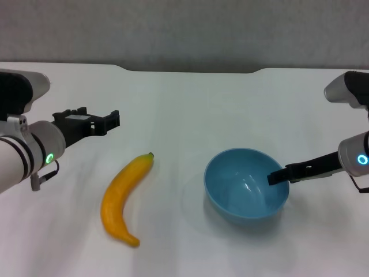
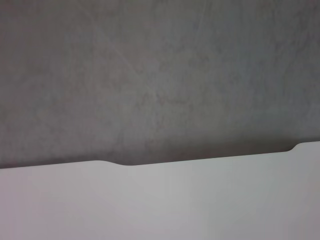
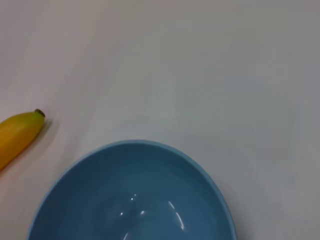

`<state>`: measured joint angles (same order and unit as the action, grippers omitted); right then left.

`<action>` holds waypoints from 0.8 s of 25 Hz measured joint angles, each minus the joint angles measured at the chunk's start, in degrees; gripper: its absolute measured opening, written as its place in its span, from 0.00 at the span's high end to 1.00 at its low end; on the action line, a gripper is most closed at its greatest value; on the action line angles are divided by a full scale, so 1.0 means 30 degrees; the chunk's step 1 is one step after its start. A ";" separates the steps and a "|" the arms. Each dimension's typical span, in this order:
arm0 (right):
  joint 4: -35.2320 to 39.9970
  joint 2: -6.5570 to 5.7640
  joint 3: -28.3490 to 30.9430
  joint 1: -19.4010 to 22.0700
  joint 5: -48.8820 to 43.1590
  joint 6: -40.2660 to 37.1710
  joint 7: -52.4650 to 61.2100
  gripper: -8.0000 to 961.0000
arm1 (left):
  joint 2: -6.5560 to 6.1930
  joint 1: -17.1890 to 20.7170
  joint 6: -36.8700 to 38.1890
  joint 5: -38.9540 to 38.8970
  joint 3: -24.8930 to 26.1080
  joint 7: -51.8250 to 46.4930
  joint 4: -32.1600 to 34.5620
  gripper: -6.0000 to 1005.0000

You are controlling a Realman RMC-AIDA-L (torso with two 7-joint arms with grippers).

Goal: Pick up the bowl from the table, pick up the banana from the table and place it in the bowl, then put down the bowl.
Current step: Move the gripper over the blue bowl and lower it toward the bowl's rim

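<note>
Head view: right gripper (image 1: 279, 176) at bowl (image 1: 245, 193) rim

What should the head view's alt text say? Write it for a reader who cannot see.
The right tool reaches over the near-right rim of a blue bowl on a white table. A banana lies left of the bowl, apart from it. The left tool hovers at far left, away from both.

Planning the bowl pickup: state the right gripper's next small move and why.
Probably close the right gripper on the bowl rim, then lift. One finger already reaches over the rim; the bowl sits empty on the table, and the banana lies beside it.
</note>
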<state>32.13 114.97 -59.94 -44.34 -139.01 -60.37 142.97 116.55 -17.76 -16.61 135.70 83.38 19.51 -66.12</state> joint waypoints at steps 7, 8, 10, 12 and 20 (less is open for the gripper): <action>-0.0205 0.0069 -0.0248 -0.0042 0.0032 0.0809 -0.0068 0.40 | -0.0001 -0.0114 -0.0001 -0.0082 -0.0020 0.0001 0.0069 0.21; -0.0313 0.0078 -0.0325 -0.0063 0.0058 0.0939 -0.0074 0.41 | 0.0000 -0.0117 0.0000 -0.0088 -0.0020 0.0001 0.0086 0.21; -0.0441 0.0081 -0.0549 -0.0116 0.0260 0.1057 -0.0078 0.41 | -0.0001 -0.0117 0.0002 -0.0089 -0.0020 0.0001 0.0096 0.21; -0.0467 0.0084 -0.0875 -0.0147 0.0552 0.1108 -0.0126 0.41 | -0.0001 -0.0122 0.0005 -0.0089 -0.0021 0.0001 0.0097 0.21; -0.0496 0.0087 -0.2580 -0.0276 0.2100 0.1611 -0.0321 0.43 | -0.0001 -0.0147 0.0021 -0.0088 -0.0019 0.0000 0.0098 0.21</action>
<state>30.65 115.23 -67.68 -45.17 -132.71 -55.54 142.01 116.54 -18.20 -16.55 135.44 83.32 19.51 -65.82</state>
